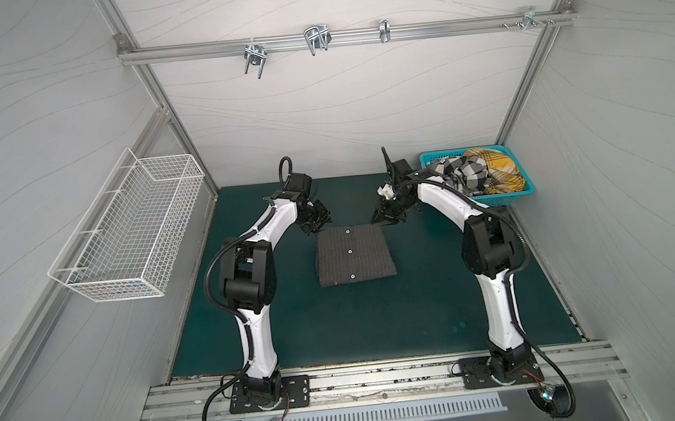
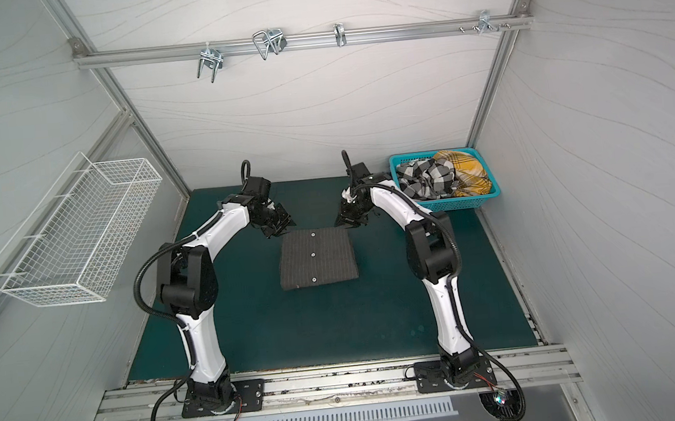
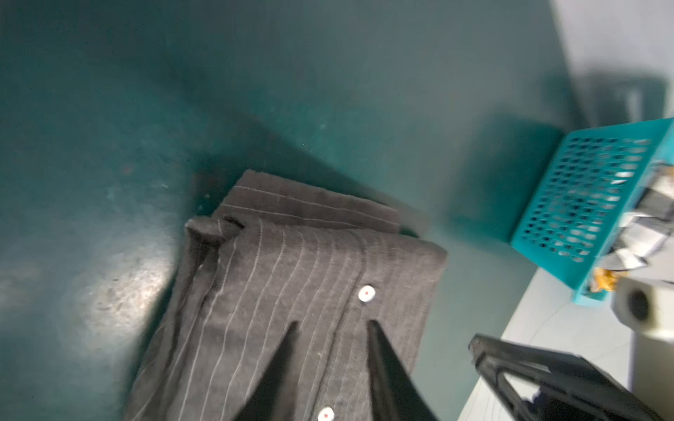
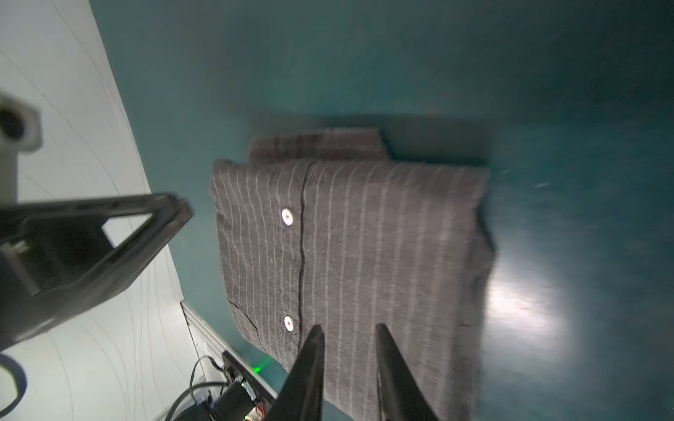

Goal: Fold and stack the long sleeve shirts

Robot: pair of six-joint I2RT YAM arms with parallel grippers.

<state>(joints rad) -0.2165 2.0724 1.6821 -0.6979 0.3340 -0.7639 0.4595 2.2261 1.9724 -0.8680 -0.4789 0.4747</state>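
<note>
At far edge of folded pinstripe shirt (image 1: 352, 254), your left tool (image 3: 332, 325) and right tool (image 4: 350, 328) hover part-spread, empty. Fold looks done; next move both tools in onto shirt's far edge.

Charcoal shirt (image 1: 354, 254) at mat centre: dark grey ground with thin pale pinstripes. Its buttons (image 4: 287, 217) are white, each with a red dot in the middle. The mat (image 1: 338, 328) under it reads dark teal, with pale glare patches in the wrist views. At roughly two o'clock from the shirt you have the lattice basket (image 1: 505, 198), a brighter teal. Inside it, you see a black-and-white check shirt (image 1: 464, 175) and, at that one's three o'clock, a mustard-yellow plaid shirt (image 1: 499, 168) crossed by dark lines. At nine o'clock, the wire basket (image 1: 133, 233) is white. The left arm (image 1: 258, 343) and right arm (image 1: 499, 314) have white shells and black joints. The walls (image 1: 339, 107) are pale grey with faint wavy lines.
</note>
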